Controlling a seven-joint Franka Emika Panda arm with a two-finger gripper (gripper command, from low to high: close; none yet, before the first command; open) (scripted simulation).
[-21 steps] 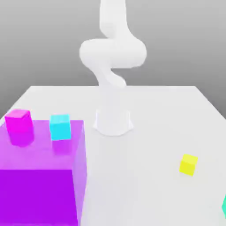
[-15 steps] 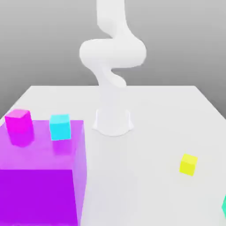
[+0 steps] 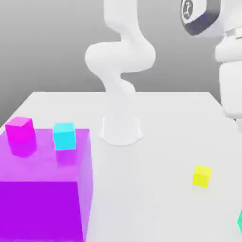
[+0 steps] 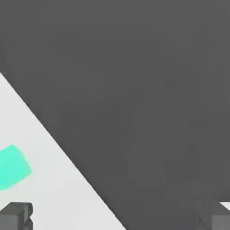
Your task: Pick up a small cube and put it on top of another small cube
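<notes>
Near table (image 3: 165,113) edge, past yellow cube (image 3: 202,176): teal cube (image 4: 12,166), w/ gripper (image 4: 117,218) above it, fingers (image 4: 15,215) spread wide, holding nothing.

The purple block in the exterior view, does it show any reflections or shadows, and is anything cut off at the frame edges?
Exterior view: the purple block's glossy top mirrors the magenta cube and cyan cube; the yellow cube casts almost no shadow; the teal cube is cropped by the right edge. Hand view: the teal cube is cropped and soft-edged.
</notes>
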